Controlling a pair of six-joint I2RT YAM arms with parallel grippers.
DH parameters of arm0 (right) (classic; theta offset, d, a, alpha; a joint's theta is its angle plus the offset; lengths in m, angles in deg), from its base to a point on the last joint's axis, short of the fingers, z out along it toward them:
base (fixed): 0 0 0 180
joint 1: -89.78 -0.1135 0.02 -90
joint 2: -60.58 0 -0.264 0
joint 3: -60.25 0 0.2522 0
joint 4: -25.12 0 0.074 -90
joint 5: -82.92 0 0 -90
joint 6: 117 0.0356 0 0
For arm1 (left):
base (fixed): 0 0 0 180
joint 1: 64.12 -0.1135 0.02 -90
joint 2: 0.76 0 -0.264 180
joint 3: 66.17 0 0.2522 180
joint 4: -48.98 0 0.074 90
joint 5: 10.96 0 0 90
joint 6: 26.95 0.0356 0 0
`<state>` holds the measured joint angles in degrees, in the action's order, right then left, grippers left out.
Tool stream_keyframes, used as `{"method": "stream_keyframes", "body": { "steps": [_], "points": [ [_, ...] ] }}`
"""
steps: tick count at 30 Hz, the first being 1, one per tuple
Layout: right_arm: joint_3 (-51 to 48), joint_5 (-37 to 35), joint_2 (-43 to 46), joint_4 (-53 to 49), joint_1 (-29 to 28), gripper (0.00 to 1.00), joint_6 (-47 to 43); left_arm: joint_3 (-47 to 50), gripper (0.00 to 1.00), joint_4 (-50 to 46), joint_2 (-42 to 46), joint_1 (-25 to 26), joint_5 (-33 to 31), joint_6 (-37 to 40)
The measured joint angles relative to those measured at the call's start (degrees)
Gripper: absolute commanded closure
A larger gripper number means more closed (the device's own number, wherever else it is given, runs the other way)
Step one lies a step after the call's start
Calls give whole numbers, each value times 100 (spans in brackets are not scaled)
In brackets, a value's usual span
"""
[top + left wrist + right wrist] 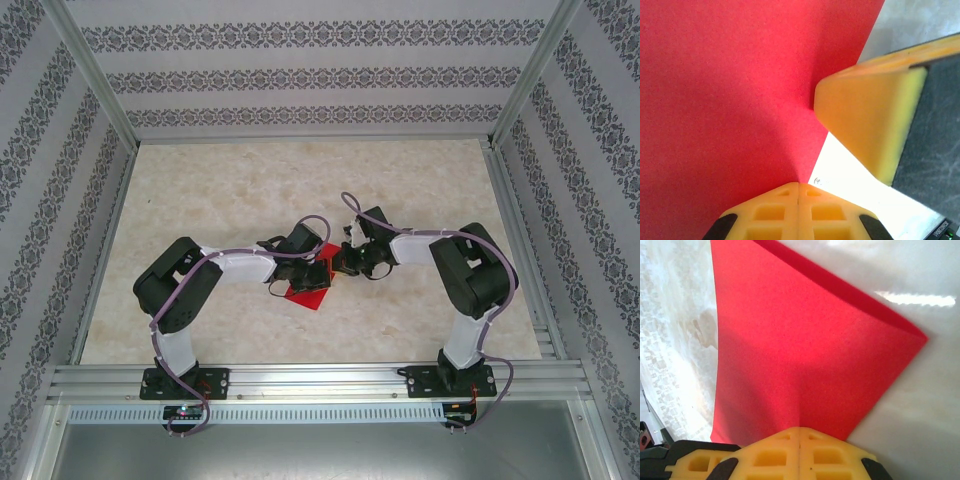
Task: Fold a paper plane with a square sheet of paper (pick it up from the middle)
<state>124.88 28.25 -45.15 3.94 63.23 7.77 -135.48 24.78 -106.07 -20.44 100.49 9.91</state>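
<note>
Near the middle of the table [200,200], the left gripper [799,186] and right gripper [800,430] are both pinching the square sheet of paper [306,294] with jaws closed, apparently forming an early fold, which is calling next for aligning edges and pressing the crease.

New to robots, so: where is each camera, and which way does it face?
Top external: above, behind the arms, facing down at table; left gripper, right gripper show.
Left wrist: wrist-mounted, facing along its shut fingers at the red sheet.
Right wrist: likewise, own shut fingers showing.
Shared: both wrist views see the red sheet.
</note>
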Motion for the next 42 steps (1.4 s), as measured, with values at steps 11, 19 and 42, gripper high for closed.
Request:
{"method": "stream_keyframes", "body": {
  "steps": [11, 19, 42],
  "points": [
    [374, 223, -334, -33, 525, 99, -20, 50, 100, 190, 0, 0, -122, -33],
    [726, 142, -518, -256, 756, 99, -105, 50, 100, 195, -2, 0, -122, -33],
    [46, -780, 402, 146, -46, 97, 114, -48, 100, 33, -24, 0, -76, -28]
  ]
}}
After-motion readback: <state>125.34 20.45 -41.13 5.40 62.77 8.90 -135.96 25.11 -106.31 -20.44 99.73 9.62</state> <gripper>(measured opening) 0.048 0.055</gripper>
